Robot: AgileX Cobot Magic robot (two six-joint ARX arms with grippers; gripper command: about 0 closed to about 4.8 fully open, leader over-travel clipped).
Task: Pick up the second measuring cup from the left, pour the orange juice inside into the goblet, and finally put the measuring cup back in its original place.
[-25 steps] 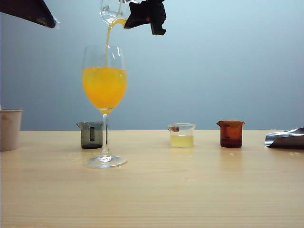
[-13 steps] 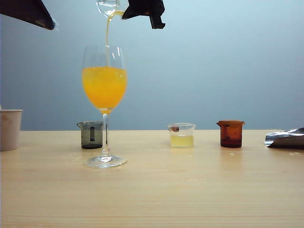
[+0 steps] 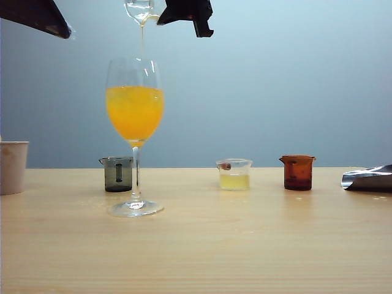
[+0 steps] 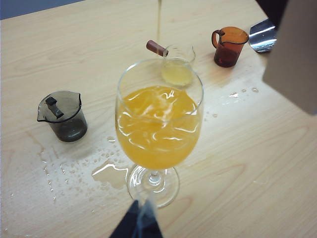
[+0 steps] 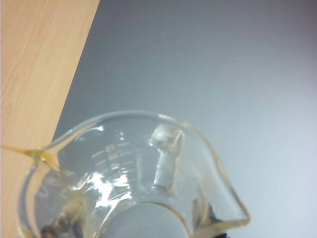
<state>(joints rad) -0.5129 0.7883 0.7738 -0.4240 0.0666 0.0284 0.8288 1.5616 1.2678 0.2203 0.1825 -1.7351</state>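
Thinner now, orange juice (image 3: 142,46) trickles from right end effector's (image 3: 160,13) held measuring cup (image 3: 139,10); left idle.

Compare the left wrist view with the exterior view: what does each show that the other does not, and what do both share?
Only the left wrist view shows the spilled puddle and droplets around the goblet's foot. Only the exterior view shows the right gripper holding the tilted second measuring cup above the goblet, plus a pale cup at the table's edge. Both show the goblet of orange juice, grey cup and amber cup.
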